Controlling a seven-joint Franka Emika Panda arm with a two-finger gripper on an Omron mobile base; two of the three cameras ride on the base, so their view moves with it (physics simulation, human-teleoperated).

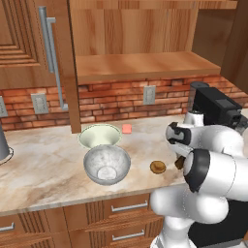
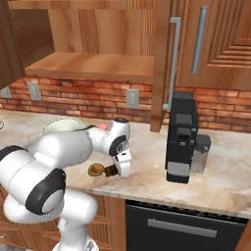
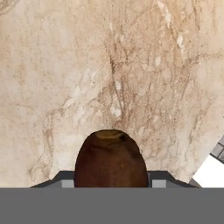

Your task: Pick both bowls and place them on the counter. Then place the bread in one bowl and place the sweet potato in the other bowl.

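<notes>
While the arm reaches low over the counter (image 1: 43, 169), the gripper (image 3: 110, 181) sits clamped on the sweet potato (image 3: 110, 159): in the hand view the dark brown lump fills the gap between the two finger tips, both pads flush against its sides, marbled stone right beneath it. In the right base view the sweet potato (image 2: 111, 170) is a dark lump under the hand at the near edge of the counter (image 2: 220, 181), touching or just beside the bread (image 2: 95, 169) to its left; can't tell if it's lifted off the stone. In the left base view the bread (image 1: 158, 167) lies near the front edge, and the sweet potato (image 1: 179, 162) is a dark sliver just right of it, mostly hidden by the arm's wrist. Both bowls are on the counter left of the bread: grey stone-look bowl (image 1: 107, 164) nearer, upright, nothing in it; cream-white bowl (image 1: 100, 136) right behind it, rims touching or nearly so, pale green inside. Small pink square (image 1: 127, 128) just right of the cream bowl, toward the brick wall. Black coffee machine (image 2: 182, 137) stands on the right part of the counter, well apart from the hand. No legible writing, brand or label on anything, the machine's front included.
</notes>
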